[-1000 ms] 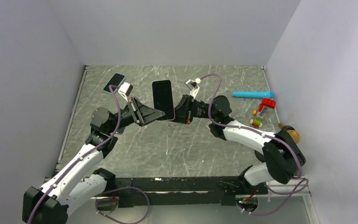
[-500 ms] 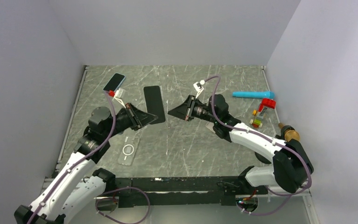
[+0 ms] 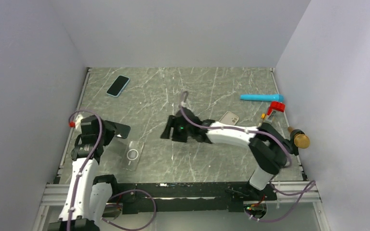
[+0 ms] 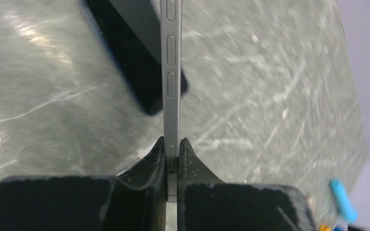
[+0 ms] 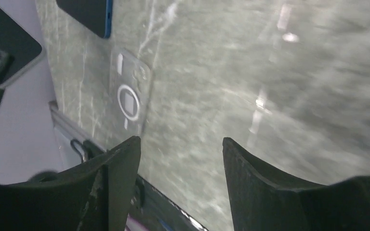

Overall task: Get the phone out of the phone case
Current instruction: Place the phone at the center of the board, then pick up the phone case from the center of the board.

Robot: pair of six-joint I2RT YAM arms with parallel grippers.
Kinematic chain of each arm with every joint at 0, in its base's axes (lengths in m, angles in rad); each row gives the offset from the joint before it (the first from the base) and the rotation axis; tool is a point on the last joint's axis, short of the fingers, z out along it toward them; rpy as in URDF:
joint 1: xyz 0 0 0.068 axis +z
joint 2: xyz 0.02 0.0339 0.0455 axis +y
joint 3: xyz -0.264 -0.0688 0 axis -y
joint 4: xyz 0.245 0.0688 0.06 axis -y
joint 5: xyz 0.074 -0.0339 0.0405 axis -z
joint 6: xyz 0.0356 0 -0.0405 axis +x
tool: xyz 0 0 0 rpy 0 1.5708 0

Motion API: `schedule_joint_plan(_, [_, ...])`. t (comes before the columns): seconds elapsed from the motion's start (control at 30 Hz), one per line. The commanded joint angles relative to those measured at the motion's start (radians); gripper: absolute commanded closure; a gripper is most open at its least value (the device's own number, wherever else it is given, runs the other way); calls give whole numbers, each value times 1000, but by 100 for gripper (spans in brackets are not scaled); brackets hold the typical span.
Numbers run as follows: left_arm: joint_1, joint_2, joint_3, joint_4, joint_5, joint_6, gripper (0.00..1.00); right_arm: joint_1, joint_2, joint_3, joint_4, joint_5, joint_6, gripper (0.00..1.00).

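Table point(image 3: 197, 163) is grey, veined and walled on three sides. Left gripper point(image 4: 172, 149) is clamped on one end of the phone point(image 4: 171, 72), which stands edge-on between the fingers at the left side of the table and appears to be off the surface. Right gripper point(image 5: 180, 142) is spread wide with nothing between its fingers, over mid-table. Clear case point(image 3: 132, 155) lies flat and empty near the held phone, so separation appears complete.

Remaining step, as judged: set the phone down. Recommended: turn it from edge-on to flat and lower it until its back rests fully. Land it apart from the case and let go only then. The narrow end grip may let it pivot, so slow travel is advised.
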Motion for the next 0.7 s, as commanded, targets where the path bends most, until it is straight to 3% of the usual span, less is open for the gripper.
schedule_joint_plan(0.0, [178, -24, -108, 114, -20, -186, 100, 135, 216, 354, -348, 252, 136, 31])
schedule_joint_plan(0.1, [272, -30, -176, 168, 75, -272, 100, 177, 372, 524, -472, 278, 185, 24])
schedule_joint_plan(0.27, [352, -58, -256, 245, 128, -320, 100, 220, 469, 557, -393, 214, 205, 18])
schedule_joint_plan(0.37, [361, -69, -297, 271, 152, -319, 100, 261, 526, 651, -453, 256, 184, 12])
schedule_joint_plan(0.67, [375, -96, -428, 388, 254, -364, 100, 326, 693, 879, -659, 365, 260, 7])
